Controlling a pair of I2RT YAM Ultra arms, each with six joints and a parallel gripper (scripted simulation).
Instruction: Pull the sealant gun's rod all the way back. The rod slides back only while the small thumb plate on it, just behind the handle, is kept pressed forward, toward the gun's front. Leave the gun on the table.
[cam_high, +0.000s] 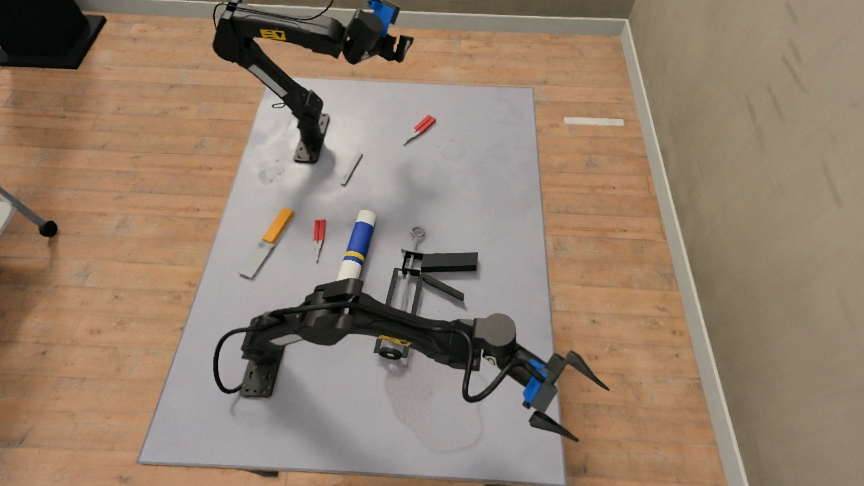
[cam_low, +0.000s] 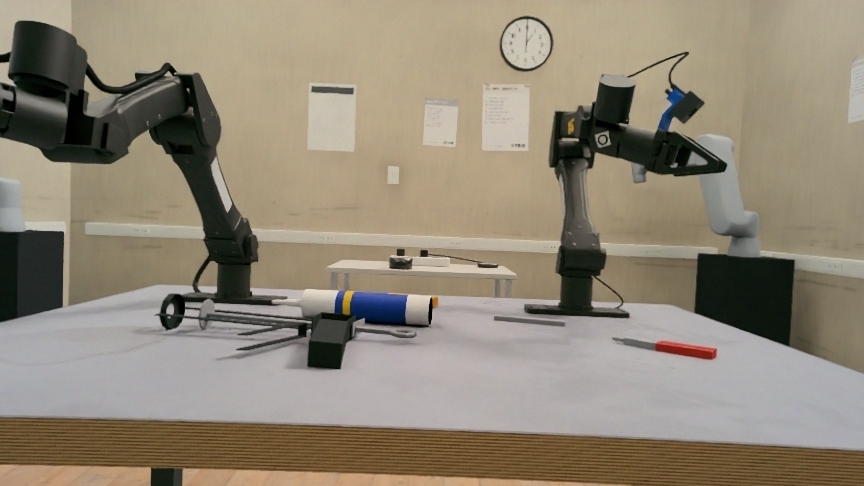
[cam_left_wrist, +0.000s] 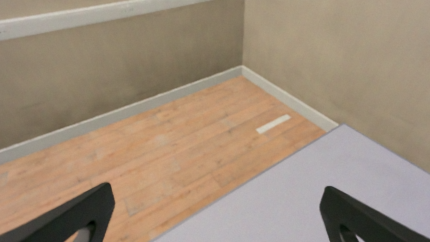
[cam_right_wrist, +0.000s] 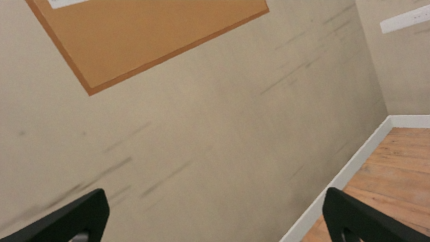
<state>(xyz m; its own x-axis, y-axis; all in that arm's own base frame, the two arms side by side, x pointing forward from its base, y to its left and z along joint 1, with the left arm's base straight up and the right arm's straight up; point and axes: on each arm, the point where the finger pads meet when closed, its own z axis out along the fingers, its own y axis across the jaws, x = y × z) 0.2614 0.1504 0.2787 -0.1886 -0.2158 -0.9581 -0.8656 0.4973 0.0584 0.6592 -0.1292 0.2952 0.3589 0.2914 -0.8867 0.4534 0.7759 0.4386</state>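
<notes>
The right gripper (cam_high: 592, 414) (cam_right_wrist: 215, 198) is spread wide with nothing held, its fingers out past the right-hand edge of the worktop (cam_high: 483, 181) (cam_low: 483, 374) (cam_left_wrist: 280, 205) in the top view, near the lower right corner; the left gripper (cam_high: 406, 49) (cam_low: 718, 166) (cam_left_wrist: 217, 194), equally wide and unloaded, hangs beyond the upper edge. Under the right arm (cam_high: 416, 341) (cam_low: 145, 108) lies the sealant gun (cam_high: 450, 262) (cam_low: 329, 344), its handle toward the right-hand edge and its rod (cam_high: 415, 243) (cam_low: 377, 330) toward the upper one (only a short, ring-ended length shows behind the handle). The blue-and-white cartridge (cam_high: 360, 235) (cam_low: 374, 307) lies between gun and left-hand edge, and farther that way an orange-handled scraper (cam_high: 277, 225).
</notes>
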